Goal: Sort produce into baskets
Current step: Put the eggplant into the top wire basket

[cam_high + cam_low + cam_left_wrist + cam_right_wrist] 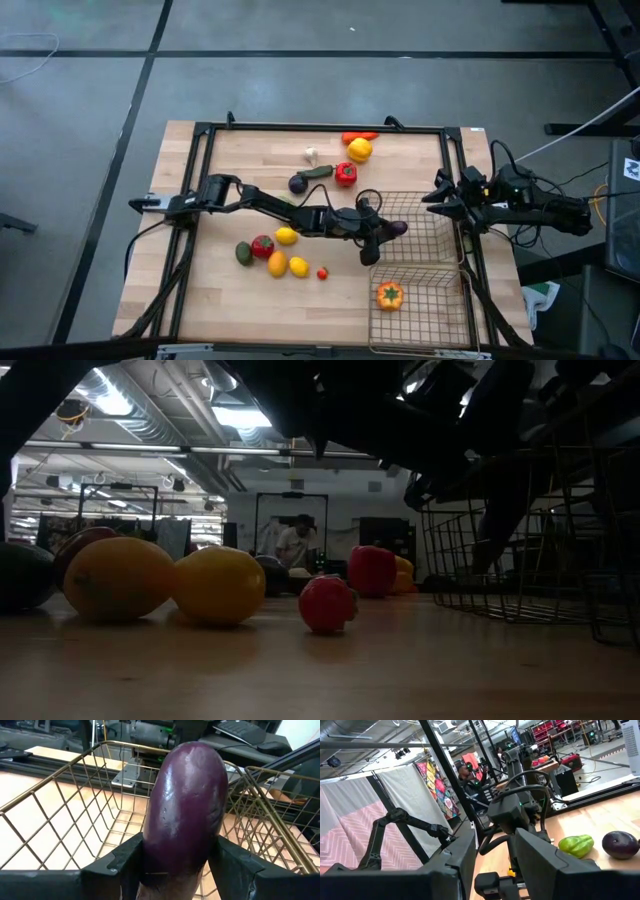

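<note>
My left gripper point(385, 231) reaches from the table's left and is shut on a purple eggplant point(399, 228), over the left rim of the far wire basket point(432, 215). The near wire basket point(440, 320) holds an orange pepper point(389, 295). Loose produce lies on the wood: a lemon point(287, 236), a red tomato point(262, 246), an avocado point(243, 253), a small red piece point(327, 603), and farther back a red pepper point(345, 174) and a yellow pepper point(359, 150). My right gripper point(438, 200) waits open at the table's right edge. My left gripper pinches the eggplant between its two fingers point(125, 862), on the two sides of its rear end point(170, 865). The fingers come from the table's left, slanting down, and lie along the eggplant. The eggplant sticks out forward past the fingertips, lifted clear above the basket.
White garlic point(311, 154), a green piece point(320, 171) and a dark purple piece point(298, 184) lie at the far middle. A black frame point(300, 128) runs round the table. A person point(296, 543) shows in the room beyond the table.
</note>
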Controlling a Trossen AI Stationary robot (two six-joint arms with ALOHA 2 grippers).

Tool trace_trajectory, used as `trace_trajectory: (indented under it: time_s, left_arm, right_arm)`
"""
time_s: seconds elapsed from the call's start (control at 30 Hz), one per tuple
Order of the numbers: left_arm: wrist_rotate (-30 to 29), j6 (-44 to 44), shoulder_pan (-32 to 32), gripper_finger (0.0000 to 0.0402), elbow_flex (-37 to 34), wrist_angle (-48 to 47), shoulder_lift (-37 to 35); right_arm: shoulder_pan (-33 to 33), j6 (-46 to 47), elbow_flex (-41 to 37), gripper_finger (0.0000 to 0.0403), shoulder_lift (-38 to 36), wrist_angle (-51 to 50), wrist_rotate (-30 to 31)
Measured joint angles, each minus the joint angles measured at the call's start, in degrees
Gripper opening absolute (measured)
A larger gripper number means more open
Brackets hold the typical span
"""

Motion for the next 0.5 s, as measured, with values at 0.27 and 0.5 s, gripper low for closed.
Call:
trace_trajectory:
  time_s: [0.27, 0.5]
  left_arm:
    - [0.0, -1.0, 0.0, 0.0196, 0.0, -0.4, 0.0]
    - [0.0, -1.3, 0.0, 0.0196, 0.0, -0.5, 0.0]
  right_arm:
    - [0.0, 0.0, 0.0, 0.0138, 0.0, 0.0, 0.0]
    - [0.0, 0.0, 0.0, 0.0138, 0.0, 0.1, 0.0]
